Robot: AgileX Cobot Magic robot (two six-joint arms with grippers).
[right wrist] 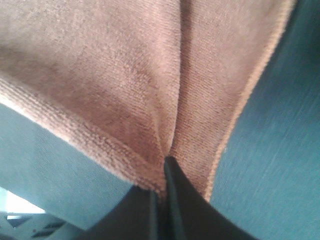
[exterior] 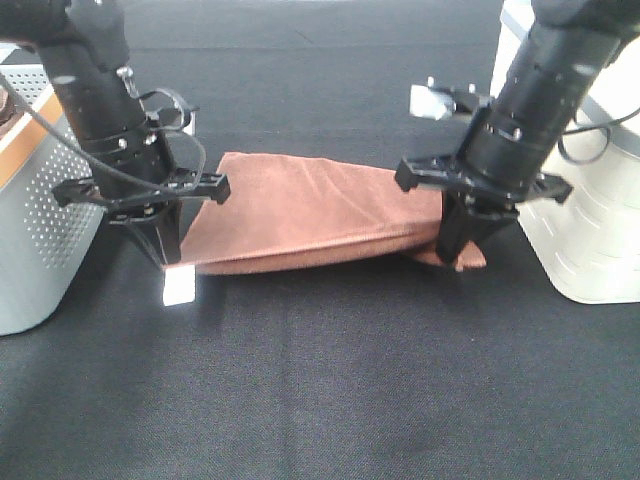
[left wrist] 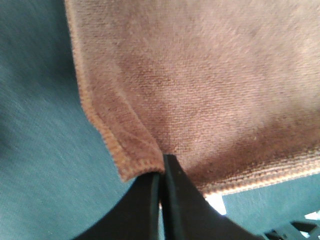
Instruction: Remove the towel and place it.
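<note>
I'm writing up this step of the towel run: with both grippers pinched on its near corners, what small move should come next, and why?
Probably lower both arms together. The left gripper and right gripper are shut on the towel's near corners, its far edge on the black table.

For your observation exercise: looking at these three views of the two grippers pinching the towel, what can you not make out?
- Basket, high view: cut off by the left edge and hidden by the left arm; contents unseen.
- White bin, high view: cut off at the right edge.
- Towel underside: hidden by its own fold.
- Tag: too small to read.
- Wrist views: towel fills them; left gripper and right gripper blurred.
</note>
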